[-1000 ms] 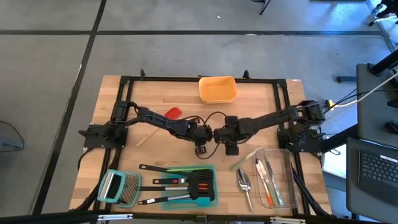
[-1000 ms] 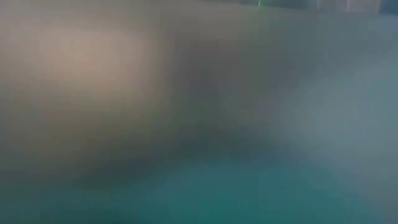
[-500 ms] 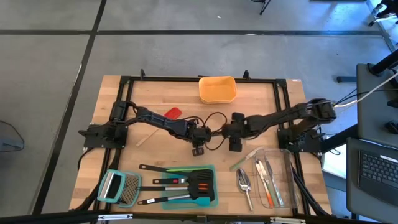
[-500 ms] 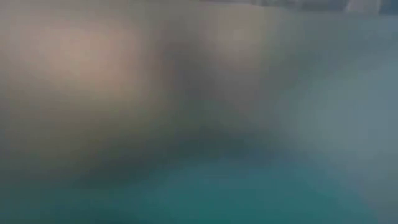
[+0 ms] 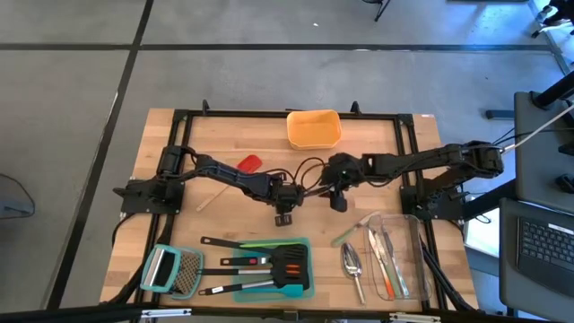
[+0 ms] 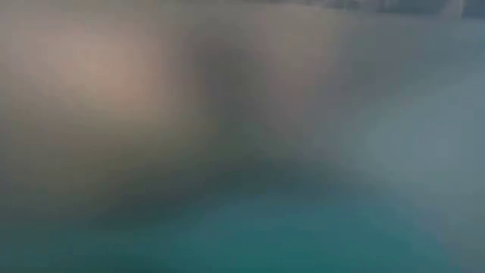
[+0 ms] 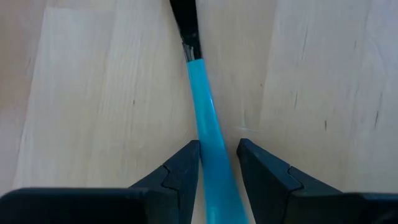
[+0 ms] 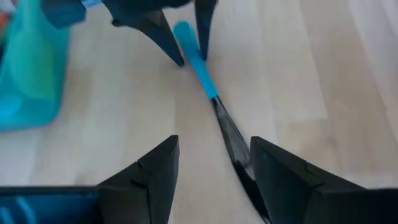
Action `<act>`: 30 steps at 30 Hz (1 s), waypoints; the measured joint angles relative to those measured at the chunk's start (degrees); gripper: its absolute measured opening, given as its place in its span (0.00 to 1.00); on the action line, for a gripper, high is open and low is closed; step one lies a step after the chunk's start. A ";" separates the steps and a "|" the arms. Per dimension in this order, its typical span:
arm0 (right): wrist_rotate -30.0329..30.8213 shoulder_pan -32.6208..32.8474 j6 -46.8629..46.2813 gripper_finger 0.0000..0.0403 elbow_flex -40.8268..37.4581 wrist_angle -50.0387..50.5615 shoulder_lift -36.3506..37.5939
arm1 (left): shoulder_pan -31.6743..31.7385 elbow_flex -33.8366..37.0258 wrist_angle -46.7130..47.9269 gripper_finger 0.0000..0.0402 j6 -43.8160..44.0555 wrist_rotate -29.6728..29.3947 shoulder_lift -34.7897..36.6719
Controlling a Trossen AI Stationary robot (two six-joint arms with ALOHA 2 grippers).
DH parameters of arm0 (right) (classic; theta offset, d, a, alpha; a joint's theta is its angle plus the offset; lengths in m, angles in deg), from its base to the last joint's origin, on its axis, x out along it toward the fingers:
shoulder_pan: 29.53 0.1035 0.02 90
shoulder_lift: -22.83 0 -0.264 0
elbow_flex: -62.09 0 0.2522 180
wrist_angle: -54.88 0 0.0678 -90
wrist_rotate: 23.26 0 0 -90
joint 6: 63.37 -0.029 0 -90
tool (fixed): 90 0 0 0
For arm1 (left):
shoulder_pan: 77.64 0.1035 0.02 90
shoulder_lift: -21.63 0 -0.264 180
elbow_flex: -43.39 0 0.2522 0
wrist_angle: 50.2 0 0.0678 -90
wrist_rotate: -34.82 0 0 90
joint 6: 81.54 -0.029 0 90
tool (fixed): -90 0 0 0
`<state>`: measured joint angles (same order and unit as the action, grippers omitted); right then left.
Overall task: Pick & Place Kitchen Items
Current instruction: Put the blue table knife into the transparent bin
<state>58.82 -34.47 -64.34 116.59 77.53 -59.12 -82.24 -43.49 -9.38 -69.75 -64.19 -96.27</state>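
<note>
A utensil with a light-blue handle (image 7: 208,106) and a black front part (image 8: 231,134) lies at the table's middle. My left gripper (image 7: 217,146) points down at it, part open around the handle. My right gripper (image 8: 214,146) stands open a little to the right of it (image 5: 339,202), above the black part and touching nothing. A red turner (image 5: 248,163) lies under my left arm. Black turners lie in a teal tray (image 5: 305,289). The low view is too blurred to show anything. My left gripper has the light-blue handle (image 7: 214,158) between its two parted fingers, near the handle's free end (image 8: 185,34). The fingers come from above, slanting down, one on each side of the handle. The utensil runs low along the table toward my right gripper; whether it rests there, I cannot tell.
An orange container (image 5: 314,128) stands at the far edge. At the near right, a clear container (image 5: 408,269) holds cutlery, with a silver spoon (image 5: 352,263) and a green spatula (image 5: 352,230) beside it. A flat grater (image 5: 170,269) lies near left.
My right gripper has risen a little and turned. Its fingers stay open. The utensil lies between my left gripper's fingers, not yet held.
</note>
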 joint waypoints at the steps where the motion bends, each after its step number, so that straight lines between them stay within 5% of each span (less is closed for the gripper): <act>1: -1.06 -0.54 0.18 0.49 -0.78 -1.68 0.00 | -0.02 0.00 0.10 0.29 -0.10 0.09 0.02; 9: -2.59 -4.81 0.11 0.49 -6.66 -10.86 0.00 | -0.63 0.00 0.82 0.29 -0.44 -0.14 0.07; 19: -10.21 -7.39 -3.06 0.49 -15.54 -34.08 0.00 | -2.29 0.00 3.37 0.26 -2.35 -0.46 0.68; 30: -8.35 -8.16 0.62 0.49 -15.68 -30.06 -0.20 | -2.11 0.56 10.98 0.23 -9.27 4.21 4.44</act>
<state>50.47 -42.63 -63.72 100.91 47.47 -59.32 -84.35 -42.93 1.60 -79.02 -59.98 -91.84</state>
